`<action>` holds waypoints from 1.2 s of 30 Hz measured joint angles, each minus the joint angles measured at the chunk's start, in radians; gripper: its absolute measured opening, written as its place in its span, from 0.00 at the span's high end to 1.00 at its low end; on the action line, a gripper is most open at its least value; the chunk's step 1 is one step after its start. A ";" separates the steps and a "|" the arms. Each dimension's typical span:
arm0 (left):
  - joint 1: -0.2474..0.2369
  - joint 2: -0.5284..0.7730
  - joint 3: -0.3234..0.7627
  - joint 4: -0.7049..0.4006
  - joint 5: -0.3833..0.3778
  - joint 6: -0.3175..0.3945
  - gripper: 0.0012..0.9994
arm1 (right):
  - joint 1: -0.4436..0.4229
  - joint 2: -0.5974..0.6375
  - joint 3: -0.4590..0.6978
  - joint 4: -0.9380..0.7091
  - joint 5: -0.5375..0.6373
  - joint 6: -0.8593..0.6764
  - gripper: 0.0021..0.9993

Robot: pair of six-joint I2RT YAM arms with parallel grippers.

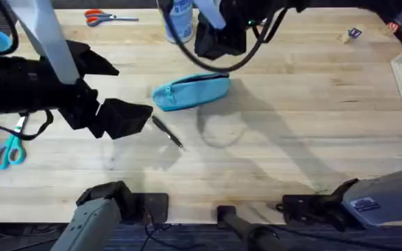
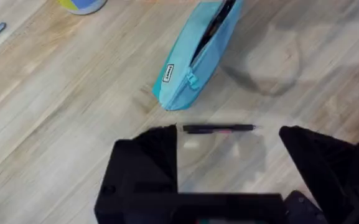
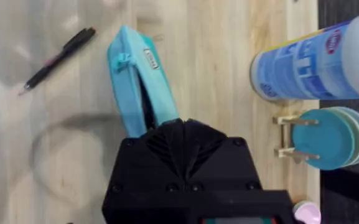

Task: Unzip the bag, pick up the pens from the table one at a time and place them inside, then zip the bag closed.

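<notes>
Worktop (image 1: 291,118) of light planked wood carries all task items. Bag (image 1: 191,91), turquoise, lies near the centre with its zipper parted along the top. The right gripper (image 3: 167,127) hangs shut and empty near the bag's far end; in the overhead view it sits at that end of the bag. The left gripper (image 2: 229,140) hangs over the pen (image 1: 167,131) with its jaws spread wide. The pen, dark and slim, lies flat just beside the bag's near end, not touching it.

Left hand (image 2: 229,162) open, right hand (image 3: 170,134) seemingly closed
</notes>
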 joint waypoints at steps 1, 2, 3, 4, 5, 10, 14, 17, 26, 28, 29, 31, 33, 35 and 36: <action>0.000 0.000 0.000 0.000 0.000 0.000 0.00 | 0.009 0.000 0.000 -0.013 0.017 0.000 0.97; 0.000 0.000 0.000 0.000 0.000 0.000 0.00 | 0.015 0.000 0.000 -0.023 0.030 -0.001 0.97; 0.000 0.000 0.000 0.000 0.000 0.000 0.00 | 0.022 0.000 0.000 -0.034 0.043 -0.006 0.97; 0.000 0.000 0.000 0.000 0.000 0.000 0.01 | 0.026 0.000 0.000 -0.041 0.052 -0.010 0.97; 0.000 0.000 0.000 0.000 0.000 0.000 0.00 | 0.030 0.000 0.000 -0.047 0.060 -0.013 0.97; 0.000 0.000 0.000 0.000 0.000 0.000 0.00 | 0.032 0.000 0.000 -0.087 0.084 -0.010 0.97; 0.000 0.000 0.000 0.000 0.000 0.000 0.00 | 0.032 0.000 0.000 -0.088 0.087 0.002 0.97; 0.000 0.000 0.000 0.000 0.000 0.000 0.00 | 0.032 0.000 0.000 -0.082 0.086 0.009 0.97; 0.000 0.000 0.000 0.000 0.000 0.000 0.00 | -0.014 0.000 0.000 -0.034 0.112 0.158 0.97; 0.000 0.000 0.000 0.000 0.000 0.000 0.00 | -0.023 0.000 0.000 -0.034 0.118 0.182 0.97; 0.000 0.000 0.000 0.000 0.000 0.000 0.00 | -0.025 0.000 0.002 -0.034 0.119 0.192 0.97; 0.000 0.000 0.000 0.000 0.000 0.000 0.00 | -0.025 0.000 0.012 -0.037 0.121 0.212 0.97; 0.000 0.000 0.000 0.000 0.000 0.000 0.00 | -0.025 0.000 0.030 -0.038 0.121 0.228 0.97; 0.000 0.000 0.000 0.000 0.000 0.000 0.00 | -0.025 0.000 0.043 -0.038 0.119 0.234 0.97; 0.000 0.000 0.000 0.000 0.000 0.000 0.00 | -0.025 0.000 0.048 -0.041 0.115 0.236 0.97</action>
